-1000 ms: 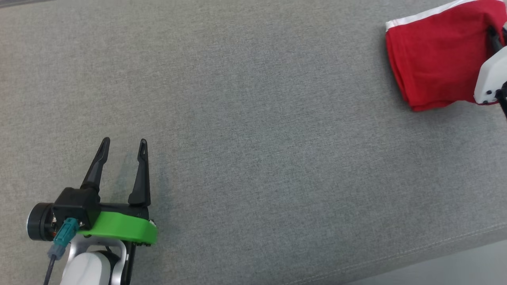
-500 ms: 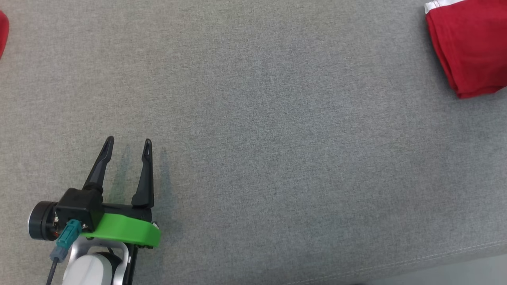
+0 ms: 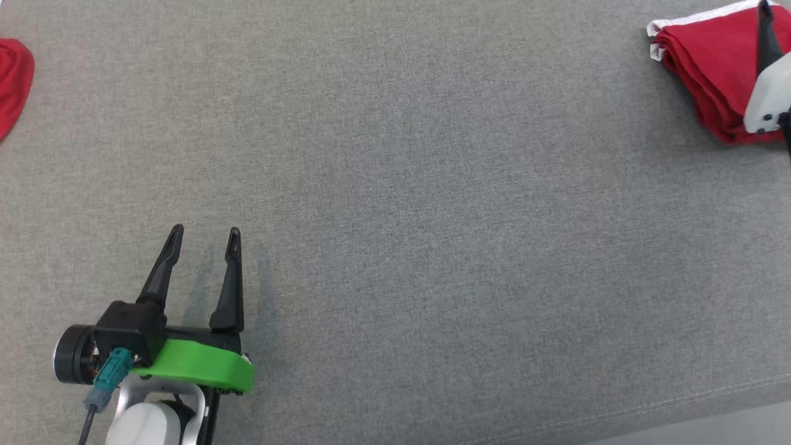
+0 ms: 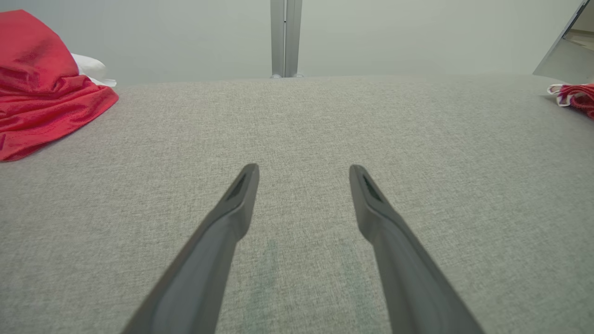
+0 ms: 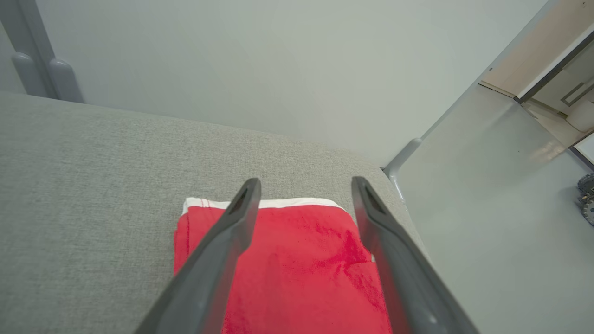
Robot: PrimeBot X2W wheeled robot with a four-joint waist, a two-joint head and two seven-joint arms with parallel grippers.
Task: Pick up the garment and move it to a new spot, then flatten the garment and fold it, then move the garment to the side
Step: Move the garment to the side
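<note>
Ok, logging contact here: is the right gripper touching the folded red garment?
Cannot tell. In the right wrist view the open right gripper overlaps the folded red garment, showing neither gap nor press; the head view is no clearer.

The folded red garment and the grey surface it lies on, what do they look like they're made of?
Folded red garment: soft matte knit, probably cotton jersey; stacked limp layers, a white trimmed edge, no shine.
Grey surface: woven upholstery-like fabric, matte; fine heathered weave and a stitched seam near its front edge.
</note>
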